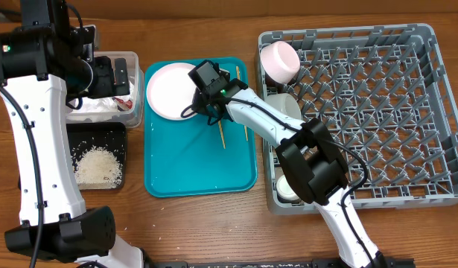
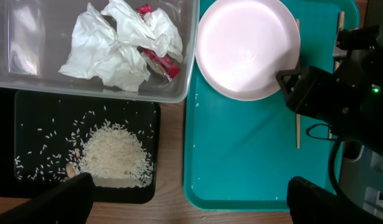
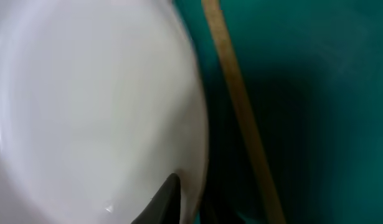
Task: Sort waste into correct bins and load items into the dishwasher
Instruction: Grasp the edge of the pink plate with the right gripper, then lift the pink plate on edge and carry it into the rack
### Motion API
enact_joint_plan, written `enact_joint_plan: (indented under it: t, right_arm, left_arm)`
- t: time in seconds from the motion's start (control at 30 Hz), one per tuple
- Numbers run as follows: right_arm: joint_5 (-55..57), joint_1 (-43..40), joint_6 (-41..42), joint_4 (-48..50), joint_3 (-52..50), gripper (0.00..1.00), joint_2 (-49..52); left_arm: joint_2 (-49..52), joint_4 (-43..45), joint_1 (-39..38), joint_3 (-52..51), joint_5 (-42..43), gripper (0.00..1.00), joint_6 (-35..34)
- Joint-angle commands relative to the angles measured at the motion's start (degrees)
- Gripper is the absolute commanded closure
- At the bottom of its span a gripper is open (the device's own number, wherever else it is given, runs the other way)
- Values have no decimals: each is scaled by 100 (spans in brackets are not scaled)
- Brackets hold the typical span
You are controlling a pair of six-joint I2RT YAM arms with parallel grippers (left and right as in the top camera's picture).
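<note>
R fingers (image 3: pixel 164 200) pinch plate (image 3: pixel 85 106) rim | L fingers (image 2: pixel 48 199) wide apart

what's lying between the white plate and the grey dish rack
Two wooden chopsticks on the teal tray, with the right arm stretched over them, in the overhead view.

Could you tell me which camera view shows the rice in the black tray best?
The left wrist view: the rice lies close, heap and stray grains distinct. Overhead shows a small pale patch; the right wrist view misses it.
</note>
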Motion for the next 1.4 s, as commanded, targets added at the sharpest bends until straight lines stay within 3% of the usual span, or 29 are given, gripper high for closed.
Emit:
enact_joint_plan:
  t: [0.0,0.07,0.6,1.0,1.37]
  right_arm:
    - [90,-9,-81,-188,39,92,236]
    - [87,-26,-177,-350,42,96,232]
    - [103,-37,-1711,-1886,772,96,-562]
    - [1425,-188,-1729,-2756,905,96,-1349]
    - [1596,-750,-1731,-3521,905,96,-1648]
  left_arm:
    - [-116,24,-2,94,61,0,74]
    - [-116,24,-2,92,61,0,74]
    - [-116,24,-2,92,61,0,74]
    - [-116,24,-2,92,61,0,74]
    - [-116,24,-2,92,61,0,74]
